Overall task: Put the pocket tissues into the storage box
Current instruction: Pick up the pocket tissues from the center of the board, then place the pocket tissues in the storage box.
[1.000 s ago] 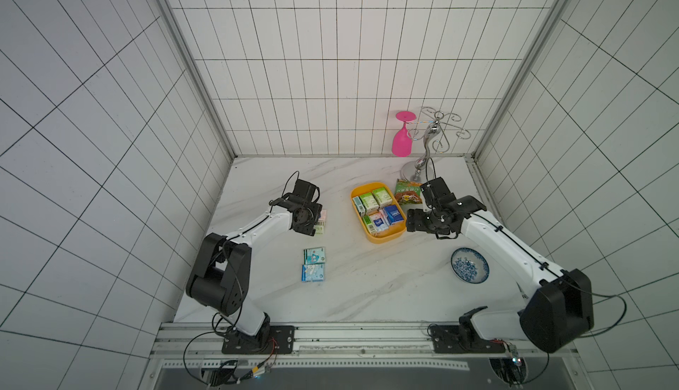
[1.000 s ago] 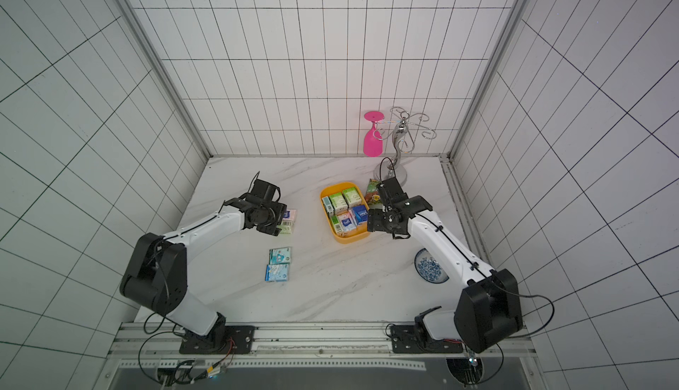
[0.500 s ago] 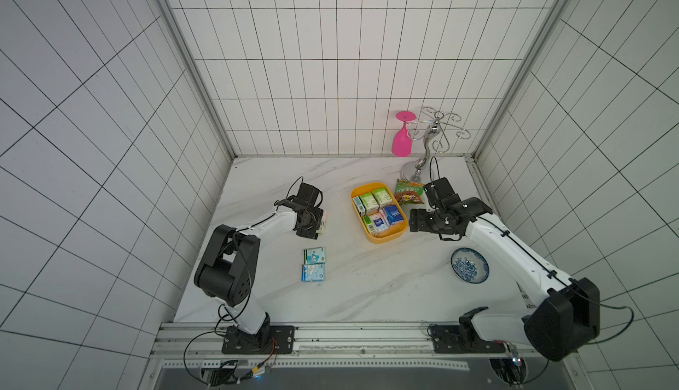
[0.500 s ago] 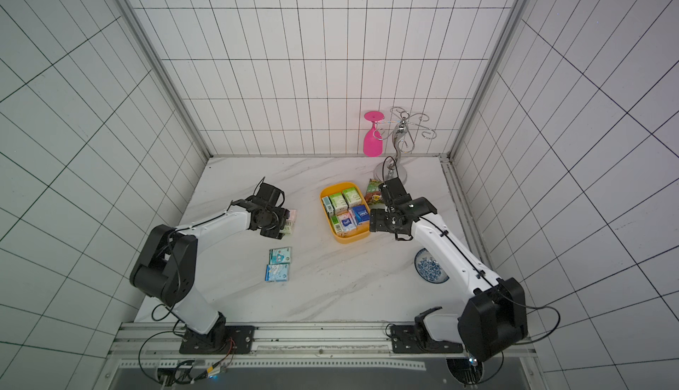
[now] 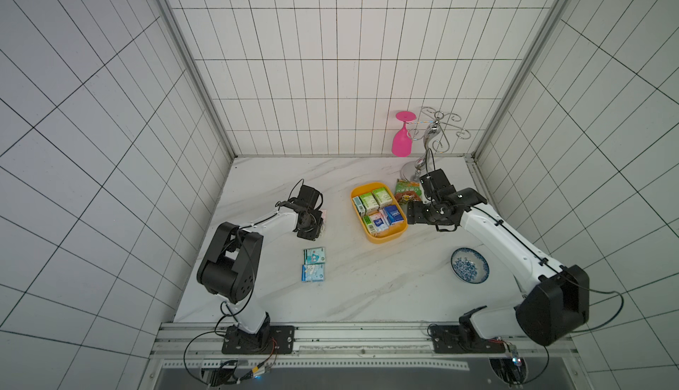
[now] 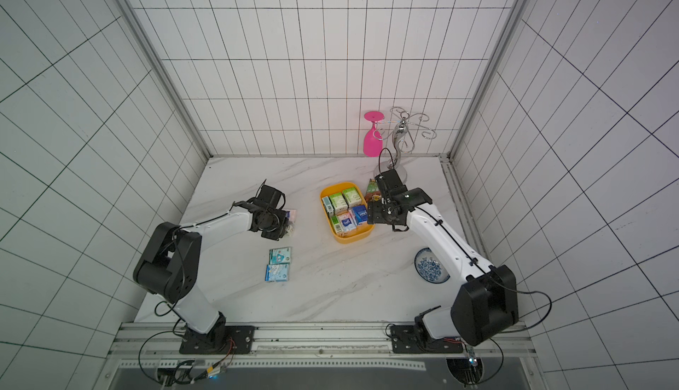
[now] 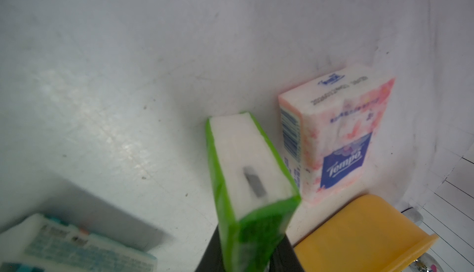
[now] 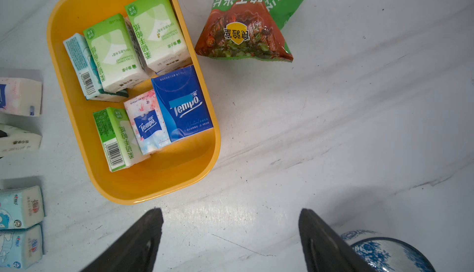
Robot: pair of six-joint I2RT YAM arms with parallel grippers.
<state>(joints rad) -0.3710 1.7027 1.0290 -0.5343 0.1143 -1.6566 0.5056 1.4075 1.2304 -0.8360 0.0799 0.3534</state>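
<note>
Now left gripper [image 7: 246, 258] just clamped green packet [image 7: 246, 181], still on table [image 7: 102, 78]; right gripper [image 8: 230, 240] fingers wide, empty; storage box [image 5: 382, 239] next.

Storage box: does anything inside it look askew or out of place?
Mostly tidy. In the storage box, one light teal packet stands on its edge, wedged under a green packet that leans on it. Another green packet also stands on its edge.

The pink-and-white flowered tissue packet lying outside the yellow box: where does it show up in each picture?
Top views: the pink-and-white flowered tissue packet peeks out beside the left gripper.
Left wrist: it lies beyond the held green packet.
Right wrist: it is cut off at the picture's edge.
Shared landmark: the yellow-orange plastic storage box.
</note>
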